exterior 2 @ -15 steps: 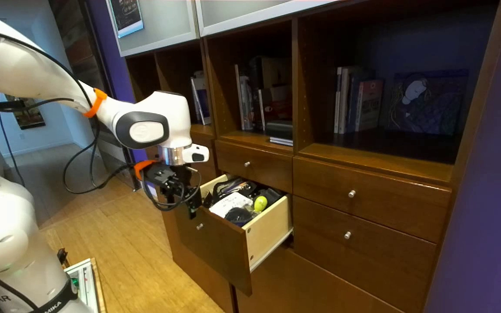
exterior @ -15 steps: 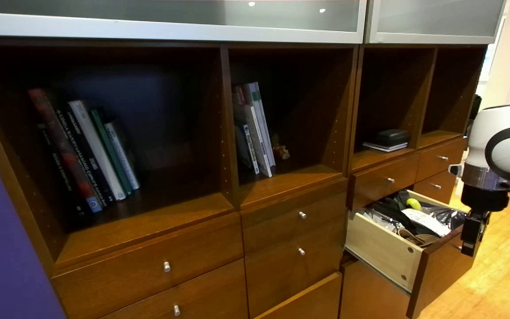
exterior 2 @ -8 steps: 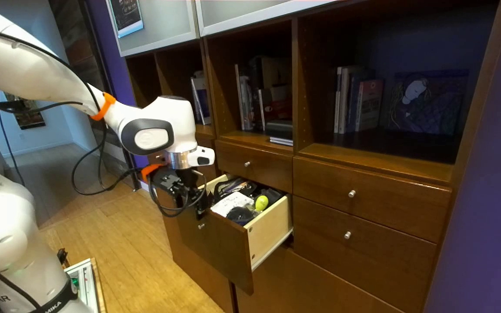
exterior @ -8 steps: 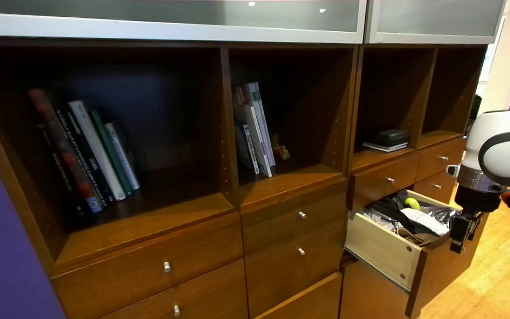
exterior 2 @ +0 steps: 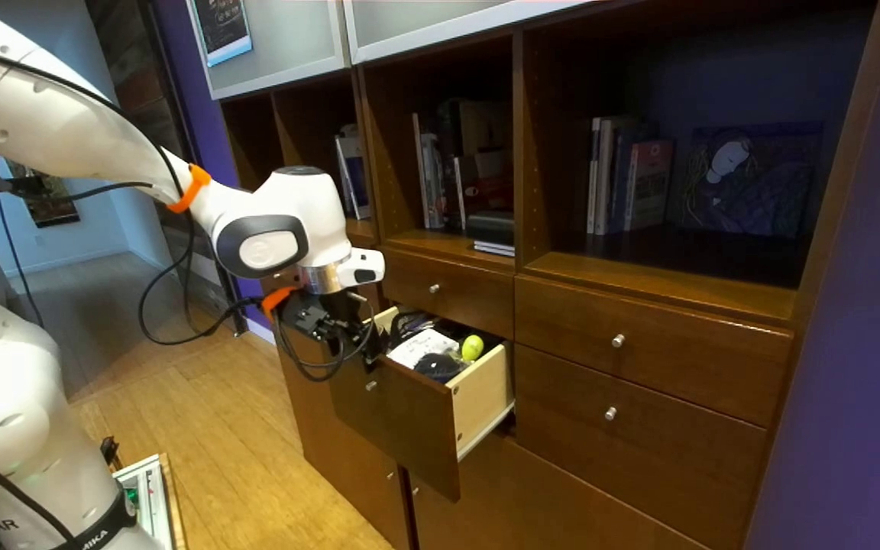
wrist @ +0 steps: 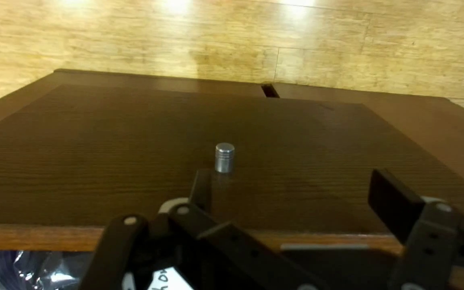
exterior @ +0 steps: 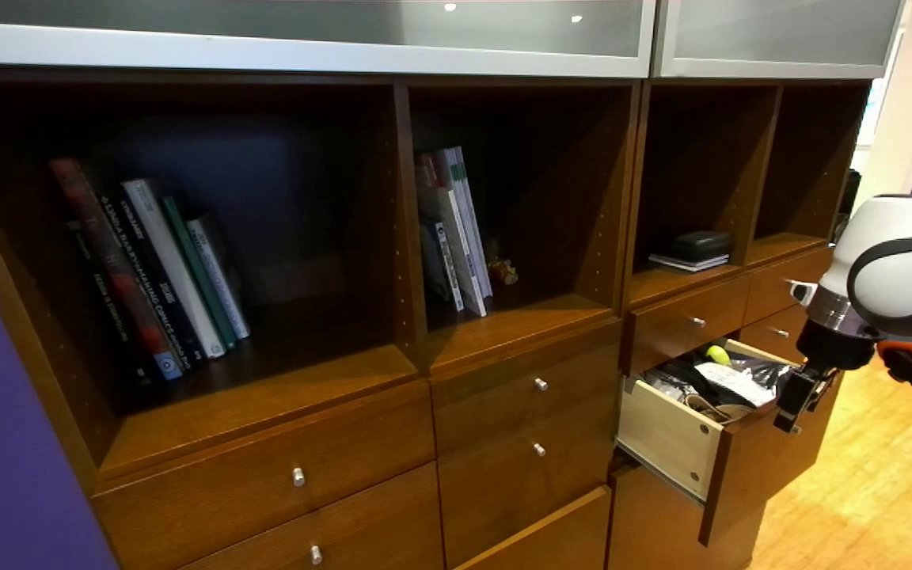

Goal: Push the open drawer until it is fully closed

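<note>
The drawer, with a reddish-brown front (exterior: 757,467) and pale wood sides (exterior 2: 483,397), stands partly out of the cabinet. It holds a yellow-green ball (exterior 2: 472,347), white paper and dark items. The wrist view shows its front (wrist: 135,129) and silver knob (wrist: 224,158). My gripper (wrist: 296,187) is open with nothing between its fingers; the knob appears just beyond the left fingertip. In both exterior views the gripper (exterior: 796,402) (exterior 2: 371,360) is tilted at the front's top edge, above the knob. It seems to touch the front, but the contact itself is hidden.
Shut drawers lie above (exterior 2: 440,286) and beside (exterior 2: 638,397) the open one. Shelves above hold books (exterior: 456,229) and a black case (exterior 2: 490,228). Black cables (exterior 2: 318,374) hang from my wrist. Wooden floor (exterior 2: 241,428) lies in front of the cabinet.
The drawer has slid partway inward, toward the cabinet, mostly in the last half second. My gripper has moved with it toward the cabinet and tilted more.
</note>
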Controlling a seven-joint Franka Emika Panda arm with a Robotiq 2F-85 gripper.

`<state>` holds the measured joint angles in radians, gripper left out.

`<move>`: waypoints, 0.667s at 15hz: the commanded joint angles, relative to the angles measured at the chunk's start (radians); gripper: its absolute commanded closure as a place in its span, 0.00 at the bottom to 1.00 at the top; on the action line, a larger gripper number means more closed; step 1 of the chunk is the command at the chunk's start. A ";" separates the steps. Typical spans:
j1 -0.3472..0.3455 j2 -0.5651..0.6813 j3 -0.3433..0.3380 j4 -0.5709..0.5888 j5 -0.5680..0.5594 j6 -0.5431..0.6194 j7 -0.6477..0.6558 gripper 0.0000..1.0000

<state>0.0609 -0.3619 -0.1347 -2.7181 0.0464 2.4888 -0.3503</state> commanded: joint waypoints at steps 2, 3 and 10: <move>0.039 0.091 -0.019 0.059 0.062 0.119 -0.082 0.00; 0.050 0.113 -0.024 0.074 0.081 0.137 -0.103 0.00; 0.091 0.268 -0.026 0.203 0.278 0.185 -0.282 0.00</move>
<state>0.1317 -0.1753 -0.1561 -2.5838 0.2227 2.6591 -0.5407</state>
